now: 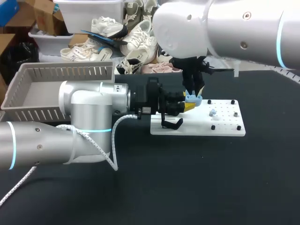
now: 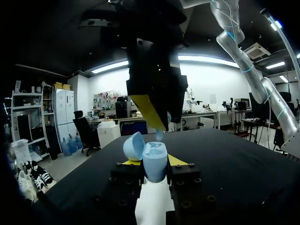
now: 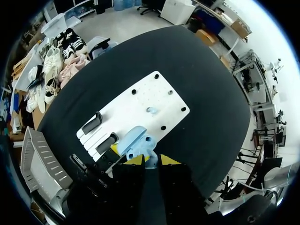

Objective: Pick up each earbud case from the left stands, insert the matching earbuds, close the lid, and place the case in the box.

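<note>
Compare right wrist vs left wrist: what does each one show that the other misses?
Only right wrist: the two black stands, a loose earbud lying on the white board, and the grey box.

Only left wrist: a side-on look at the left gripper clamping the blue case from both sides, with the right gripper directly above it.

Both: the blue case with its lid open, part of the white board, and both grippers.

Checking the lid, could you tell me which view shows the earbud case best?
The left wrist view: the earbud case sits close up in the left gripper, lid open. The head view shows it small; the right wrist view, from above, partly behind the right gripper.
</note>
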Motion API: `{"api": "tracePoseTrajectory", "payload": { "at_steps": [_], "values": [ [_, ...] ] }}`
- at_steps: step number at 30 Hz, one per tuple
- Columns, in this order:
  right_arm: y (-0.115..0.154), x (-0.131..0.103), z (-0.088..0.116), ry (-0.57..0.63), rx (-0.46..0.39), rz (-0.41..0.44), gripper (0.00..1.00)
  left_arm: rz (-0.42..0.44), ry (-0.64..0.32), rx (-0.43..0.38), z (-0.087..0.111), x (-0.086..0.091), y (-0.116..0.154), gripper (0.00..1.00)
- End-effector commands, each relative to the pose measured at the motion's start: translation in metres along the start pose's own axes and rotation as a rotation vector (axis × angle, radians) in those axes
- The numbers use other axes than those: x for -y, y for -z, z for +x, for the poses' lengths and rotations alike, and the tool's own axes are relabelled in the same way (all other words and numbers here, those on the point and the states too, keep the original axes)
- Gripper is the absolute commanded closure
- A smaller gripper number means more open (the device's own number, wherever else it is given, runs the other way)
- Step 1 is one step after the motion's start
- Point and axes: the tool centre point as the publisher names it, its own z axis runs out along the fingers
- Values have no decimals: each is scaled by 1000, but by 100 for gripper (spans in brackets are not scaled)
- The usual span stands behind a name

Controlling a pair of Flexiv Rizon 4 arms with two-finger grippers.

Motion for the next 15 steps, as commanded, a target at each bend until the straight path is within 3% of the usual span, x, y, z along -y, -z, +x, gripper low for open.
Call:
{"api": "tracePoseTrajectory", "payload": {
  "at_steps": [1,15],
  "values": [
    [-3,5,1,-6,9,-19,100,-6,-1,0,0,2,0,100],
    [-8,7,-3,-10,7,-27,100,-6,-1,0,0,2,0,100]
  ]
}}
